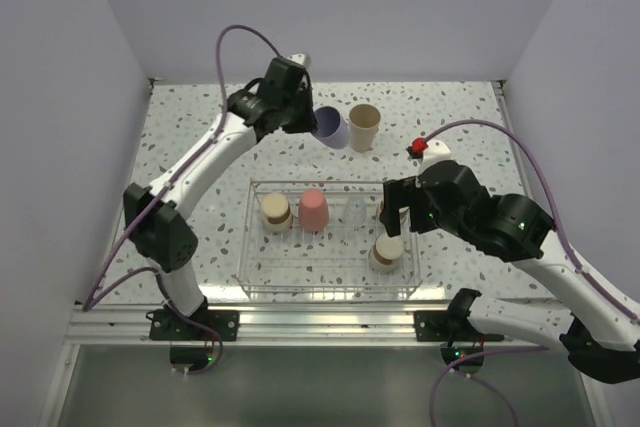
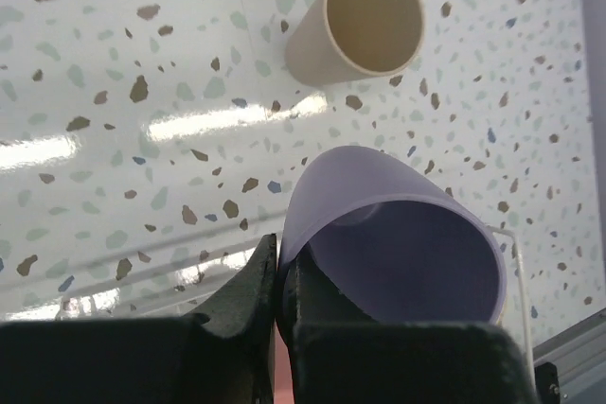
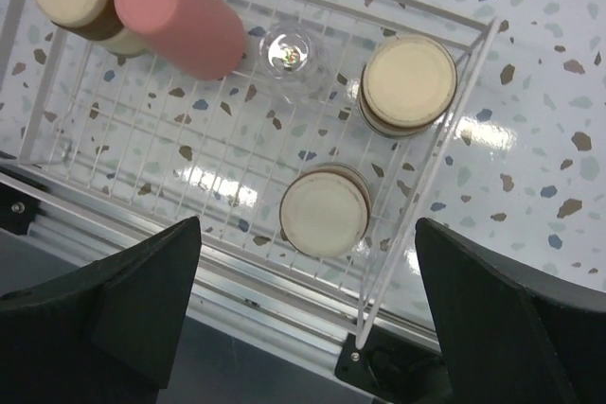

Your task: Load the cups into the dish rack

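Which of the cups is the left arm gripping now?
The lavender cup: the left fingers pinch its rim and it is tilted. The beige cup beside it stands free; the other five sit in the dish rack.

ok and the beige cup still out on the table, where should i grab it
Probably by the rim, from above: the beige cup stands upright with its mouth open, so one finger can go inside the wall and one outside. The left hand pinches the lavender cup the same way.
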